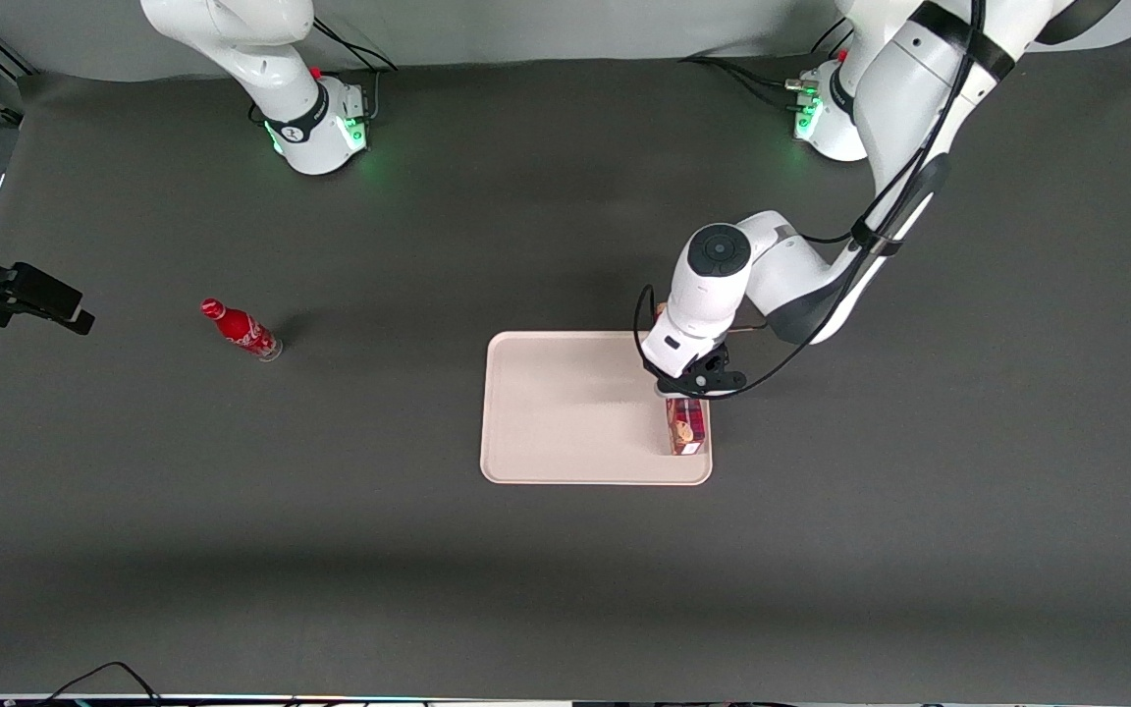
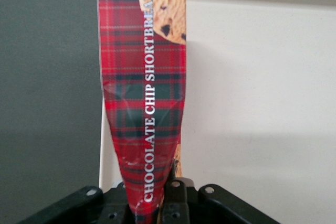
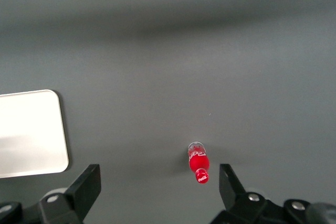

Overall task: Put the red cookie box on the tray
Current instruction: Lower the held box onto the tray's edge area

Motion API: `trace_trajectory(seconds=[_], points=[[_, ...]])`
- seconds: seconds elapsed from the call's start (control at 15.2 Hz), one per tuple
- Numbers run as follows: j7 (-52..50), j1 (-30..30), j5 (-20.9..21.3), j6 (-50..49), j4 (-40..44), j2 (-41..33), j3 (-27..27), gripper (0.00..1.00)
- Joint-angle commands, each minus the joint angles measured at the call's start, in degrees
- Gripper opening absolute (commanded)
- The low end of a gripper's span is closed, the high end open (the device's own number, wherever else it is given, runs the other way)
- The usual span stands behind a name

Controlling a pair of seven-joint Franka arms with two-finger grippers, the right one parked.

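The red cookie box (image 1: 686,424), dark red plaid with cookie pictures, is over the edge of the pale pink tray (image 1: 565,412) nearest the working arm's end. Its long side runs along the tray's rim, and its white-labelled end points toward the front camera. My left gripper (image 1: 689,385) is shut around the middle of the box. In the left wrist view the fingers (image 2: 176,198) pinch the box (image 2: 143,93), which narrows where it is squeezed, with the tray (image 2: 257,108) beside and beneath it. I cannot tell whether the box touches the tray.
A small red soda bottle (image 1: 242,330) lies on the dark table toward the parked arm's end, well away from the tray. It also shows in the right wrist view (image 3: 198,164), with a corner of the tray (image 3: 31,135) there too.
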Motion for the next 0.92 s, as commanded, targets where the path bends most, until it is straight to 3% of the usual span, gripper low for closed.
trace_trajectory(seconds=[0.0, 0.53, 0.59, 0.66, 0.79, 0.86], points=[[-1.73, -0.97, 3.84, -0.18, 3.51, 3.13, 0.03, 0.00], [-1.73, -0.97, 5.17, 0.34, 4.47, 4.63, 0.03, 0.00], [-1.64, -0.97, 5.26, 0.26, 4.48, 4.63, 0.03, 0.17], [-1.64, -0.97, 5.26, 0.26, 4.56, 4.63, 0.03, 0.48], [-1.55, -0.97, 5.26, 0.26, 4.56, 4.63, 0.03, 1.00], [-1.46, -0.97, 5.26, 0.26, 4.56, 4.63, 0.03, 1.00]])
